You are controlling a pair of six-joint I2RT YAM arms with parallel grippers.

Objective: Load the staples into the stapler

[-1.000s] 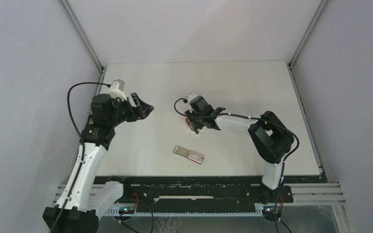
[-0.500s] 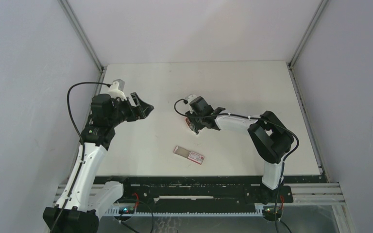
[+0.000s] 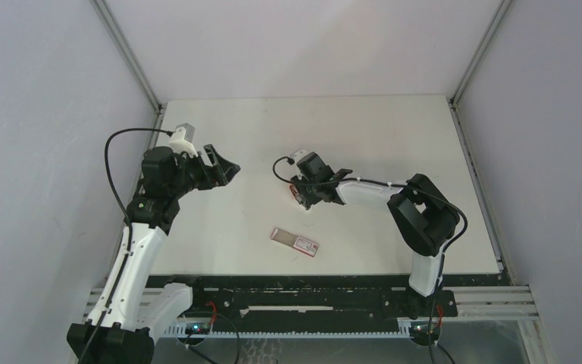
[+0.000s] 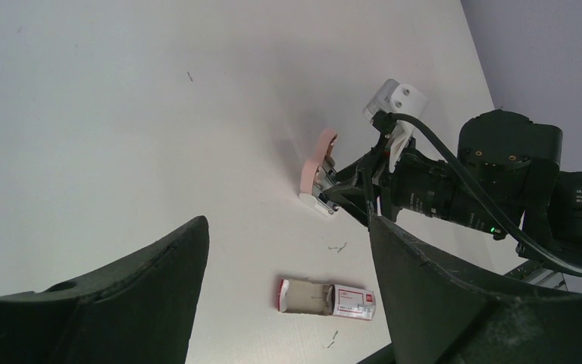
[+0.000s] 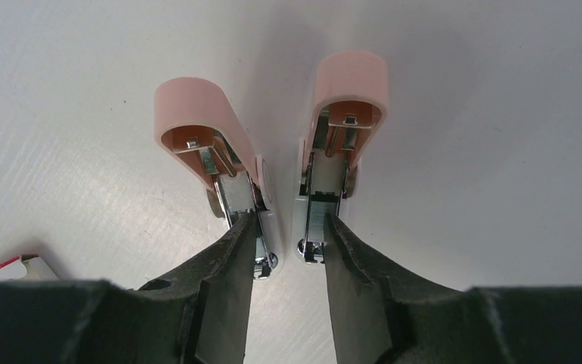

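Observation:
Two small pink staplers stand on the table, side by side. My right gripper [image 5: 288, 220] is low over them, one finger pressed on the outer side of each stapler near the hinge. A grey ridged strip [image 5: 320, 216] sits in the right stapler's metal channel. In the top view the staplers show just under my right gripper [image 3: 305, 196]. The staples' red-and-white box [image 3: 295, 242] lies slid open nearer the front, also in the left wrist view as the box [image 4: 326, 299]. My left gripper [image 4: 286, 227] hangs open and empty at the left.
A few loose bent staples [image 4: 338, 246] lie on the white table [image 3: 394, 136] between staplers and box. A corner of the box [image 5: 7, 267] shows at the right wrist view's lower left. Grey walls close in the table on three sides.
The right gripper's jaws have drawn slightly closer around the two staplers. The left arm and the box have not moved.

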